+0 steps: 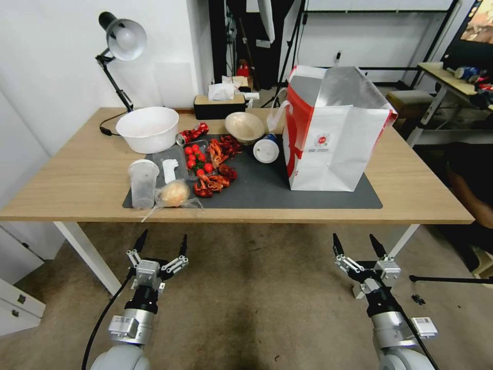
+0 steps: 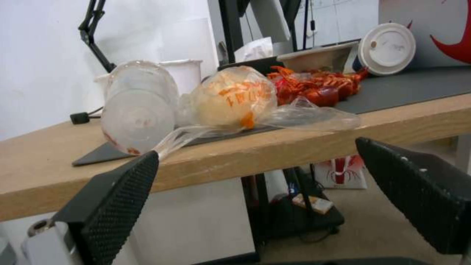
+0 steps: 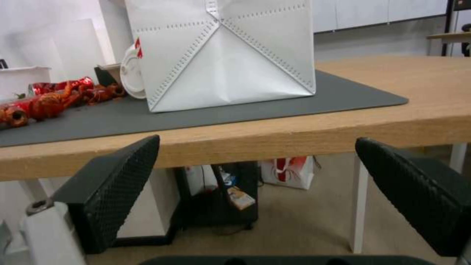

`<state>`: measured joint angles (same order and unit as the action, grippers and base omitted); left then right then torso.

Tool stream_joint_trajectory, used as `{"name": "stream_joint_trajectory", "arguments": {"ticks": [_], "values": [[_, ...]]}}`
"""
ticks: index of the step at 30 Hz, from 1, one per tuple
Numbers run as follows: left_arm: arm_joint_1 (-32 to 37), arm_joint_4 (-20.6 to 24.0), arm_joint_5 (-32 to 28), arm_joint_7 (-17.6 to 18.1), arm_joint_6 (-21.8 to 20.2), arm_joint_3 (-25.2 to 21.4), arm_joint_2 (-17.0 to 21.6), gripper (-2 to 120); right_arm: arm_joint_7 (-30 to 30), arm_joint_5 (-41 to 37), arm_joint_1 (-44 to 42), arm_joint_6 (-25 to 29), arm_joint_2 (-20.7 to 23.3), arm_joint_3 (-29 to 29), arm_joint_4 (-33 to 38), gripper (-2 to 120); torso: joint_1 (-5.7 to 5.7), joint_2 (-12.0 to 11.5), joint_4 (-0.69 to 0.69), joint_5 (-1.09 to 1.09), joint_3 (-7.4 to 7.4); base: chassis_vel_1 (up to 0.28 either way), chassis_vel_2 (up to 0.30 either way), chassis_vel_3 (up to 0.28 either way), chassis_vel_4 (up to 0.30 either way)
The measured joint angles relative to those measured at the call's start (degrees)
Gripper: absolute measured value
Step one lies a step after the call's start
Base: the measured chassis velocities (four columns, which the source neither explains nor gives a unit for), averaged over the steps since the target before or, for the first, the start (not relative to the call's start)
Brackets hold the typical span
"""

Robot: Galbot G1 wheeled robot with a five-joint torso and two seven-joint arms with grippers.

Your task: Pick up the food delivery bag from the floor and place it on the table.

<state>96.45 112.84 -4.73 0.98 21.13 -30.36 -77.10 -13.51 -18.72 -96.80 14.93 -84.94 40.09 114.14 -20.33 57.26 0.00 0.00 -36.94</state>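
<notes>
Nearest the camera, two grippers are held low over the floor point(image 1: 257, 308), in front of the tabletop's point(image 1: 77, 190) near edge. Left to right: the left gripper point(image 1: 161, 243) is seen below the edge, under the clear cup point(image 1: 143, 182) and the bagged bun point(image 1: 175, 193); its fingers point(image 2: 117, 195) are spread wide and nothing is held or touched. The right gripper point(image 1: 357, 243) is seen below the edge, under the grey mat's point(image 1: 308, 198) right end; it too is spread wide and empty, with its pads point(image 3: 115, 184) clear of the wood.

On the tabletop, left of the food delivery bag point(image 1: 331, 133), a white bowl point(image 1: 148, 128), cherry tomatoes point(image 1: 197, 159), crayfish point(image 1: 221, 164) and a lidded cup point(image 1: 266, 150) are laid out. The bag is seen standing upright on the mat's right half, its base flat and its mouth open.

The placing is judged complete, with release and withdrawal as the step in hand. For this to be done well, both grippers should be kept open and clear of the tabletop edge, so that neither the bag's loop handles nor the mat are caught and the bag is left upright.
</notes>
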Motion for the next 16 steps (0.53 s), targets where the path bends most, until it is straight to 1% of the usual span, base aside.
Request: {"name": "stream_joint_trajectory", "arguments": {"ticks": [16], "values": [[0.0, 0.03, -0.01, 0.0, -0.02, 0.0, 0.0, 100, 0.03, -0.02, 0.01, -0.02, 0.01, 0.0, 0.0, 100, 0.0, 0.0, 0.0, 0.0, 0.0, 0.0, 0.0, 0.0, 0.0]]}}
